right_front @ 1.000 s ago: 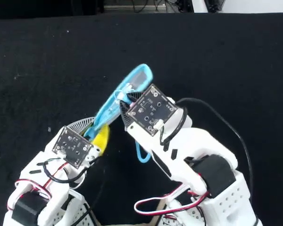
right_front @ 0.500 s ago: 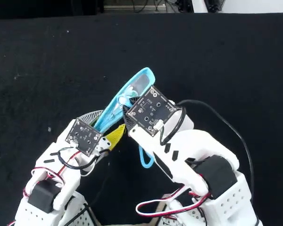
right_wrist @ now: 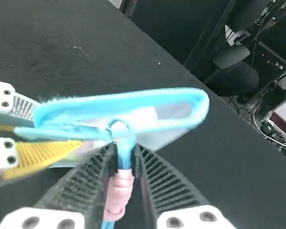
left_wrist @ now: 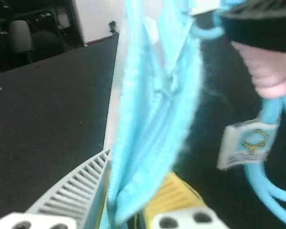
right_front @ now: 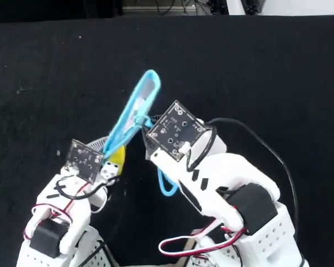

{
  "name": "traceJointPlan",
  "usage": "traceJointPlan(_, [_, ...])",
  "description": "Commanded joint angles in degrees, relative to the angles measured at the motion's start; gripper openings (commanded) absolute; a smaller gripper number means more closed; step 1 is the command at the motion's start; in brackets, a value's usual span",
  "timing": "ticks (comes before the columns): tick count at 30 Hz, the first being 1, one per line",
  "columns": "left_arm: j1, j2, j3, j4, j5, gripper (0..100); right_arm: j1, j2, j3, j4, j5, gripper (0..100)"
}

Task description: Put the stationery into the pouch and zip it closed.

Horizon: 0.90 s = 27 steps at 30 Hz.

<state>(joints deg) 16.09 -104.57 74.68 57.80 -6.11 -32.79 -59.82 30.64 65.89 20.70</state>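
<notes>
Two grippers, one pouch: on the high view you find the pouch raised over the table, its lower end clamped in the left gripper, and the right gripper at its middle edge. On the left wrist view, it stands up from between your grey and yellow fingers, a tag hanging beside it. On the right wrist view, your right jaws pinch the cord, with the pouch lying crosswise just beyond the fingertips.

Hanging on the blue cord, a white tag bears a yellow emblem above lines of print too blurred to read. No other lettering is legible.
</notes>
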Motion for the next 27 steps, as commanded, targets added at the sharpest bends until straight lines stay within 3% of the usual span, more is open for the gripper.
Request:
traceJointPlan(1, [-4.1, 0.2, 0.8, 0.4, 1.1, 3, 5.8, 0.5, -1.5, -4.0, -0.2, 1.1])
traceJointPlan(8, [-3.8, 0.2, 1.2, 0.3, 1.1, 3, 7.9, 0.6, 4.0, -11.6, -0.2, 1.1])
traceJointPlan(11, [-3.8, 0.2, 1.3, 0.2, 1.1, 3, 7.0, 0.1, 5.3, -10.0, -0.7, 1.5])
traceJointPlan(15, [-3.8, 0.2, 1.3, 0.2, 1.1, 3, -2.6, 0.1, 3.8, 0.0, -0.7, 9.7])
traceJointPlan(19, [-3.8, 0.2, 1.4, -0.1, 1.1, 3, -10.7, 0.1, 4.0, 1.1, -0.7, 21.8])
traceJointPlan(23, [-3.8, 0.2, 1.4, -0.1, 1.2, 3, -16.3, 0.2, 5.0, -4.6, -0.7, 22.9])
traceJointPlan(27, [-3.8, 0.2, 1.4, 0.1, 1.2, 3, -16.5, 0.1, 12.8, -17.9, -0.7, 21.8])
